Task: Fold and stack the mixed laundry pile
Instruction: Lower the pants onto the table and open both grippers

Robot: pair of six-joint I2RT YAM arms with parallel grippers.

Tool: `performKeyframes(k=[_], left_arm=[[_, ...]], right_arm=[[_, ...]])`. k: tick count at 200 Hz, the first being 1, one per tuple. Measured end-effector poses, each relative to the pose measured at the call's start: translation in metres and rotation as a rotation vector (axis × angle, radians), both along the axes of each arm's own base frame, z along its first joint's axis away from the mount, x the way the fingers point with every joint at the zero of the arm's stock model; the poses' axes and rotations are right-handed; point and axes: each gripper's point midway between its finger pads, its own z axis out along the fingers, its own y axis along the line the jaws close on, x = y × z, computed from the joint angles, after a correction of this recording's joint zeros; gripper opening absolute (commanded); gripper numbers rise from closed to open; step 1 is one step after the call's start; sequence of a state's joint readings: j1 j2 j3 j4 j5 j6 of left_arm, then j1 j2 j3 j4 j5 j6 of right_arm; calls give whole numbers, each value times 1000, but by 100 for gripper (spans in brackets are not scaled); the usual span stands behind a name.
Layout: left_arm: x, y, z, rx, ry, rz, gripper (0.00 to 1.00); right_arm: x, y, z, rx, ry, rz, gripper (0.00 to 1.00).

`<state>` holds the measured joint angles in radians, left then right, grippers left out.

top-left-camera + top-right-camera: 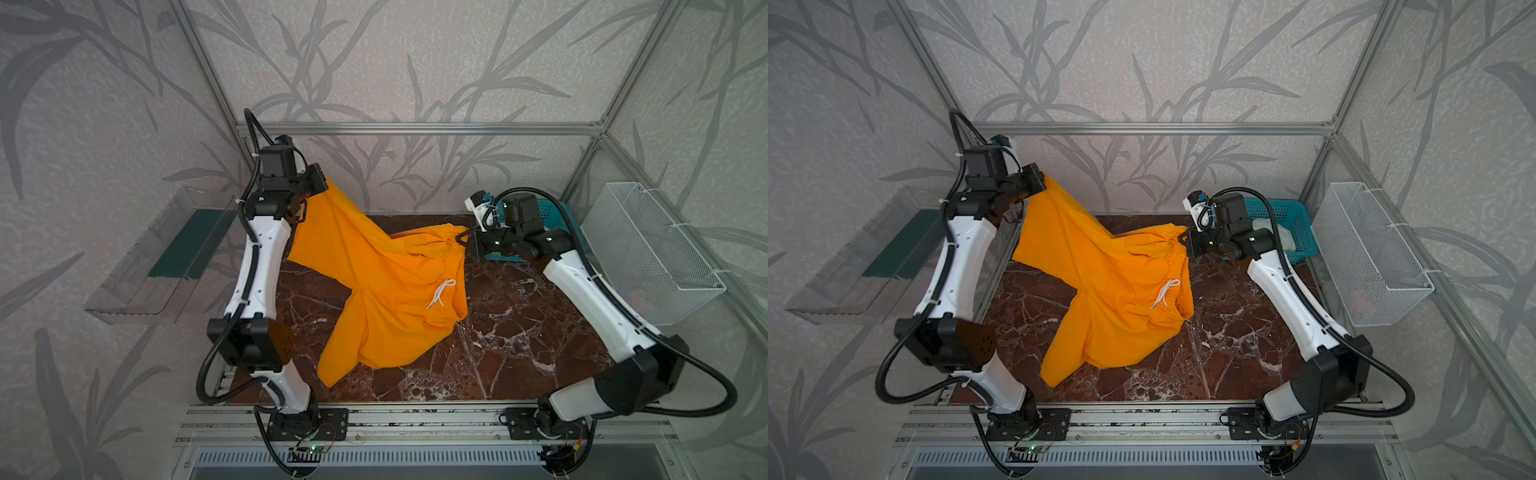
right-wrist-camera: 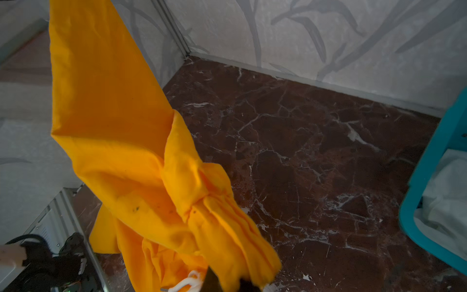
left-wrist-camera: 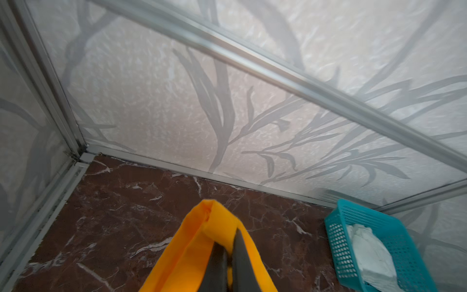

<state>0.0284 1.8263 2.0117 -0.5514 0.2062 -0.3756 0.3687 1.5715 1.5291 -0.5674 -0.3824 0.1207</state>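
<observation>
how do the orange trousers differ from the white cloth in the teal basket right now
The bright orange cloth trousers are out over the brown marble table; the white cloth garment lies crumpled inside the teal plastic basket. The trousers are stretched between the left gripper and right gripper, both shut on them; the white garment is untouched. Both are soft, and neither is folded.

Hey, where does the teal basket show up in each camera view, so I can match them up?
In a top view: teal basket at the far right, partly behind the right arm.
In a top view: same far-right spot, more of it showing.
Left wrist: the picture's lower right.
Right wrist: cut off at the picture's right edge.
Shared landmark: the orange trousers, in all four.
</observation>
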Motion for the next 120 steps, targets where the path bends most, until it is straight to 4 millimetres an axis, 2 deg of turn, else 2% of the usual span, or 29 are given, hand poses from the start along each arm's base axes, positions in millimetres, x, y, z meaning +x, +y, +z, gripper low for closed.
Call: performKeyframes(k=[6, 16, 28, 42, 53, 68, 84, 105, 120], left_arm=[[16, 2, -23, 0, 38, 7, 14], [41, 4, -54, 1, 91, 16, 33], [69, 6, -74, 1, 116, 25, 54], [93, 6, -75, 0, 107, 27, 65], [97, 4, -69, 14, 99, 24, 68], [86, 6, -60, 40, 117, 34, 71], [60, 6, -51, 69, 150, 43, 71], [7, 6, -59, 97, 230, 52, 71], [-36, 4, -76, 98, 276, 53, 71]], right_arm=[[10, 0, -18, -17, 33, -24, 1], [25, 0, -45, -48, 80, -64, 20], [39, -3, -68, -85, 123, -110, 39], [54, -5, -79, -122, 134, -141, 56], [60, -6, -76, -133, 121, -157, 63], [59, -11, -64, -148, 87, -167, 69], [49, -18, -51, -161, 50, -171, 69], [23, -28, -44, -178, 25, -147, 68], [6, -32, -54, -188, 40, -127, 67]])
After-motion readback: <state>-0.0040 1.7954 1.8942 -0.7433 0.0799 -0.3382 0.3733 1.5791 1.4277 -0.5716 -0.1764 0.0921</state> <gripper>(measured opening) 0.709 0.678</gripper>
